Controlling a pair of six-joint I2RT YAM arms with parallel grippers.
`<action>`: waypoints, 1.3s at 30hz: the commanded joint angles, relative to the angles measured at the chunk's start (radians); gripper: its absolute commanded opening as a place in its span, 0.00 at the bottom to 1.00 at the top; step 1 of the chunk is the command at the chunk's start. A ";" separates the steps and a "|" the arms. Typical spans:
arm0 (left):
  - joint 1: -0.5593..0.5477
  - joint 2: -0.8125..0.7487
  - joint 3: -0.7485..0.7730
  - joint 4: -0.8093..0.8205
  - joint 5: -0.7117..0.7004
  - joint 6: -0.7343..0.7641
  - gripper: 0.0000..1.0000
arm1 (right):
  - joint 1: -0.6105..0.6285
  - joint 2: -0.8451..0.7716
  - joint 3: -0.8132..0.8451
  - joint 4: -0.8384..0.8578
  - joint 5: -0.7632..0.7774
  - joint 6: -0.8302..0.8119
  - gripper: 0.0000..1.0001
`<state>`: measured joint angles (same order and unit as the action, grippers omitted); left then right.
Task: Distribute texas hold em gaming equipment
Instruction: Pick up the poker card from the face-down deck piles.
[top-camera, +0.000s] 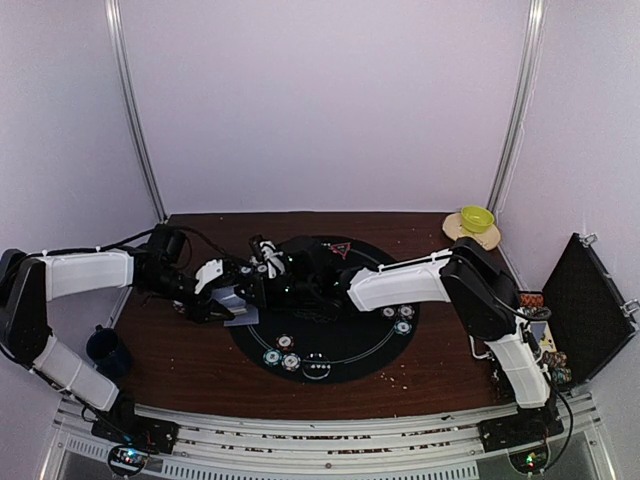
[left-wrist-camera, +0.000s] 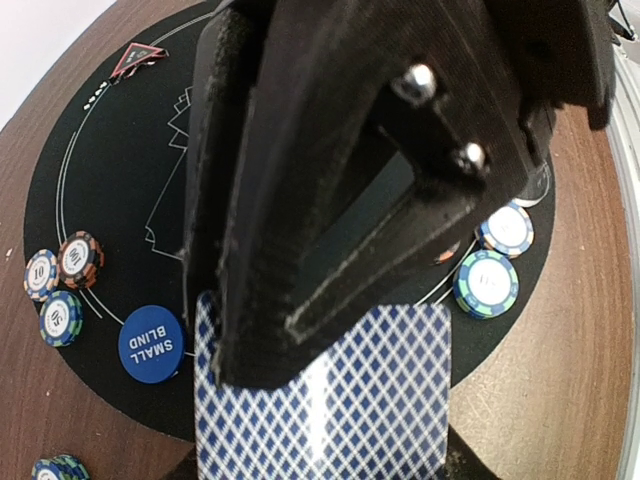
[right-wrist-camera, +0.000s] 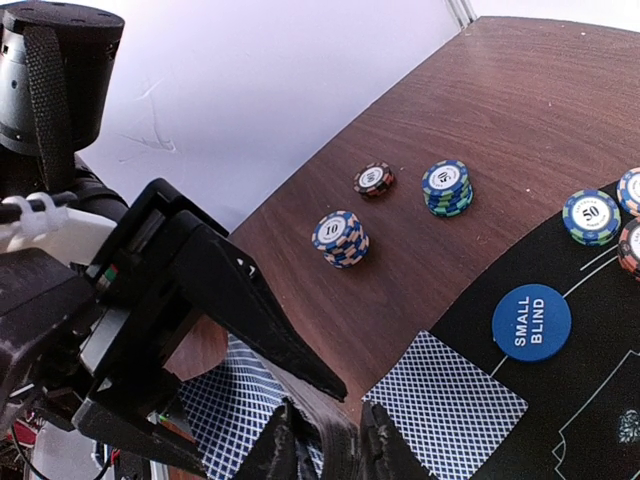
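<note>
My left claw (top-camera: 236, 298) hangs over the left rim of the round black mat (top-camera: 350, 345), its fingers wide apart, holding a blue-backed deck by its sides. In my left wrist view the diamond pattern spreads out from under the big black fingers (left-wrist-camera: 250, 200) of my right claw, with my left fingers on either side of it.

My right claw (right-wrist-camera: 328, 447) stretches across the mat from the other side and meets the left one almost tip to tip. Its two fingertips sit right at the free edge of the held deck, just below the left claw's upper finger. The gap between them is narrow, but I cannot tell whether they pinch the deck's edge or only stand against it.

Just to the right of my right fingertips a loose card (right-wrist-camera: 445, 405) lies face down at the mat's rim, apart from both claws. Beside it, on the mat, rests the blue SMALL BLIND button (right-wrist-camera: 531, 315). Three piles of chips (right-wrist-camera: 340, 238) stand on the bare wooden surface (right-wrist-camera: 500, 110) beyond the cards, and more sit just inside the mat's edge near the button. The red triangle marker (left-wrist-camera: 138, 58) lies at the far rim of the mat, well apart from both claws.
</note>
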<state>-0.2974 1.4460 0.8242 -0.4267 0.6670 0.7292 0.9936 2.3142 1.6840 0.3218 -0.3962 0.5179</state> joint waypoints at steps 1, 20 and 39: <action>-0.009 -0.003 0.015 -0.026 0.063 0.029 0.43 | -0.041 -0.054 -0.037 -0.010 0.068 -0.026 0.24; -0.009 0.020 0.020 -0.026 0.053 0.030 0.44 | -0.059 -0.112 -0.115 0.071 -0.070 0.002 0.00; -0.009 -0.011 -0.001 0.069 -0.021 -0.054 0.44 | -0.072 -0.462 -0.710 0.535 0.307 0.279 0.00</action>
<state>-0.3012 1.4544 0.8249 -0.4088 0.6472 0.6968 0.9119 1.9408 1.0958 0.6960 -0.2863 0.6918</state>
